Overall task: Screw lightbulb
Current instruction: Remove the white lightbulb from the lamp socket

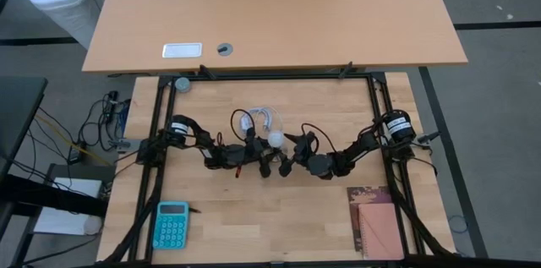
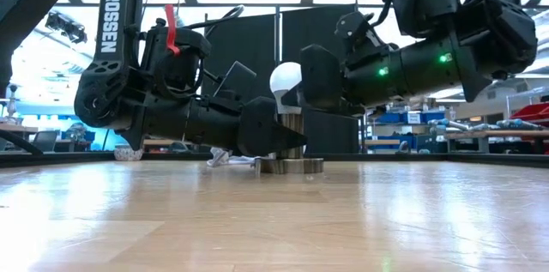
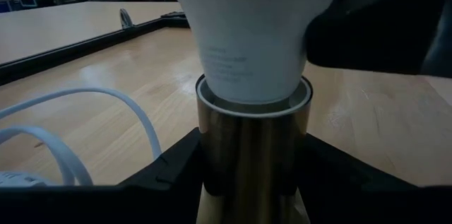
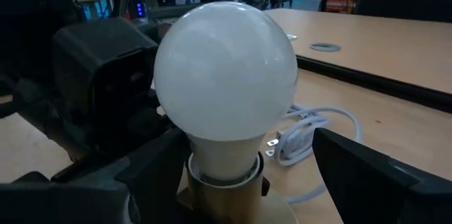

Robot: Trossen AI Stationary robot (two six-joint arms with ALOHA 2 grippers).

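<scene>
I see lightbulb [image 1: 275, 139] upright in brass socket [image 2: 290, 126], table centre. Left gripper [image 1: 258, 151] at its 8 o'clock, fingers clamping socket. Right gripper [image 1: 292, 151] at 4 o'clock, fingers spread around globe, not touching.

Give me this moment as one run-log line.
lightbulb: upright in brass socket | left end effector: clamped on socket | right end effector: open around bulb

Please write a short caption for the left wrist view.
Left gripper clamps the brass socket holding the white lightbulb.
</scene>
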